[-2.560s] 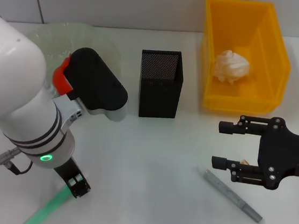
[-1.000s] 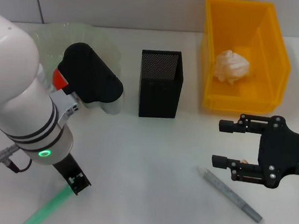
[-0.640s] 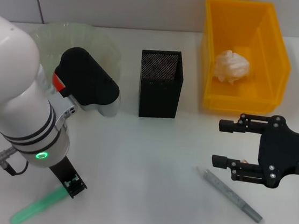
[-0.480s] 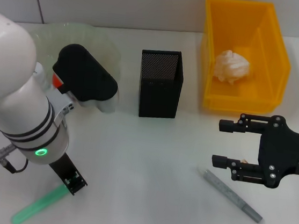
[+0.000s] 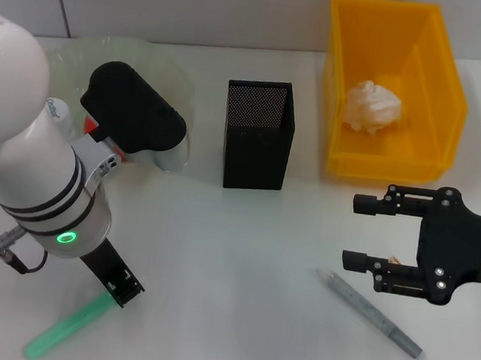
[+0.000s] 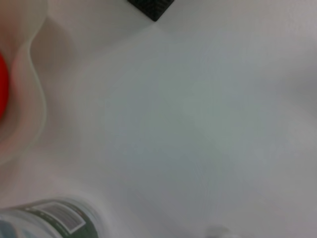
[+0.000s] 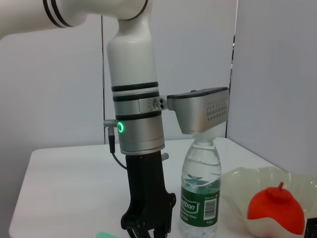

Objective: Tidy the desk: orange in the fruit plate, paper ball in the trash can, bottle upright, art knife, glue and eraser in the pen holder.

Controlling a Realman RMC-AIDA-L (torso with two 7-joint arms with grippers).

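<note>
The clear bottle (image 7: 199, 193) with the green label stands upright beside the fruit plate (image 5: 71, 65). My left gripper (image 7: 202, 135) is shut on the green glue; from the head camera the wrist camera's black housing covers most of the bottle (image 5: 172, 153). The orange (image 7: 275, 210) lies in the fruit plate (image 7: 237, 181). The paper ball (image 5: 372, 106) rests in the yellow trash can (image 5: 447, 82). My right gripper (image 5: 363, 233) hovers open above the grey art knife (image 5: 373, 314). A beige bit, probably the eraser (image 5: 392, 263), shows by its lower finger. The green glue (image 5: 67, 330) lies front left.
The black mesh pen holder (image 5: 258, 134) stands mid-table between plate and trash can. The black lower end of my left arm (image 5: 111, 283) reaches down to the glue. In the left wrist view the bottle's label (image 6: 54, 220) and the plate's rim (image 6: 34, 99) show.
My left arm has barely moved. More of the glue shows now. The right arm has not moved.
</note>
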